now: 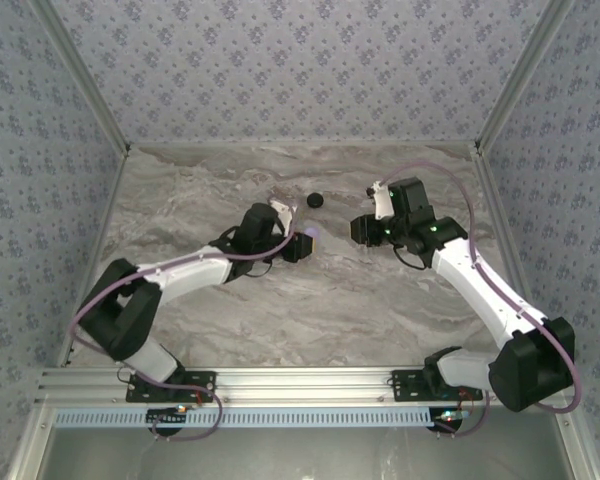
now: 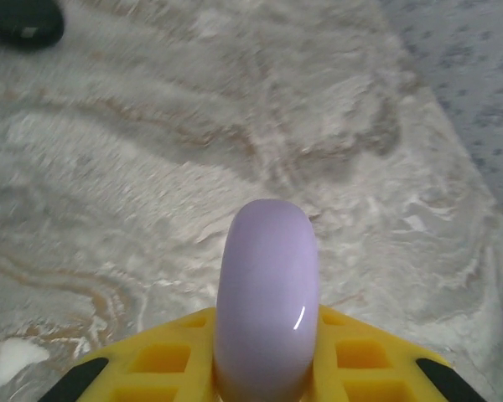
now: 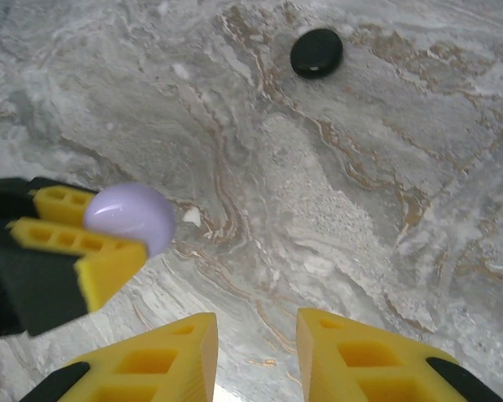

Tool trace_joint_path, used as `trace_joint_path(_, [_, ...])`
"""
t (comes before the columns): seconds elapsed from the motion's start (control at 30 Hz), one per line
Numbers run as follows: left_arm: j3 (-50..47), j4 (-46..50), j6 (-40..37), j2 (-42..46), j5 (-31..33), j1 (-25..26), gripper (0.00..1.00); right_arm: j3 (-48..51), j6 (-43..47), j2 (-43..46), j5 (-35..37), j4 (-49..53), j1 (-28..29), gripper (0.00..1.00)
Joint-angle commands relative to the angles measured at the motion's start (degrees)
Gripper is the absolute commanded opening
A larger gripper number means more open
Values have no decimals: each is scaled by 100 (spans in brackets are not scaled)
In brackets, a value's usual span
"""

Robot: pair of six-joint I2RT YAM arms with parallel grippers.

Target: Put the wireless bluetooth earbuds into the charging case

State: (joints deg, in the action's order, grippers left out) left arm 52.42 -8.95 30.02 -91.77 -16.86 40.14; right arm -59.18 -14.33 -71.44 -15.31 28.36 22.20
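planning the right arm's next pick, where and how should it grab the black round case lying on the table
Grip the black round case across its rim, coming straight down from above. It lies flat on the marble table as a low disc with bare surface all round, so a side approach would probably find little to hold. The right end effector is open.

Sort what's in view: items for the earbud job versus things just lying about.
Job: pale purple glossy round case, clamped in the left hand; black round case; open right hand.
Lying about: grey marbled tabletop; patterned wall panels.
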Motion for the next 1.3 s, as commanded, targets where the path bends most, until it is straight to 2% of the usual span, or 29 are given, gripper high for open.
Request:
trace_joint_path(0.0, [448,848,347,-415,-137,-85,23,129,-114,26,187,165,-49,32])
trace_joint_path(0.3, [1186,1135,433,-1447,-369,-179,22,290,-191,-116,120,162,-84,32])
trace_joint_path(0.73, [1987,1334,436,-2404,-655,-334,25,363,-201,-147,137,220,-92,33])
trace_joint_path(1.03, [2087,1550,389,-2531,-403,-359,36,363,-185,-151,213,273,-85,36])
trace_joint_path(1.13, [2092,1696,239,-2441,-220,-358,45,377,-168,-151,265,277,-92,39])
trace_joint_path(1.2, [2019,1725,138,-2282,-23,-365,57,376,-145,-147,324,298,-96,42])
trace_joint_path(1.27, [1967,1804,12,-2106,158,-377,61,373,-124,-146,417,318,-106,45])
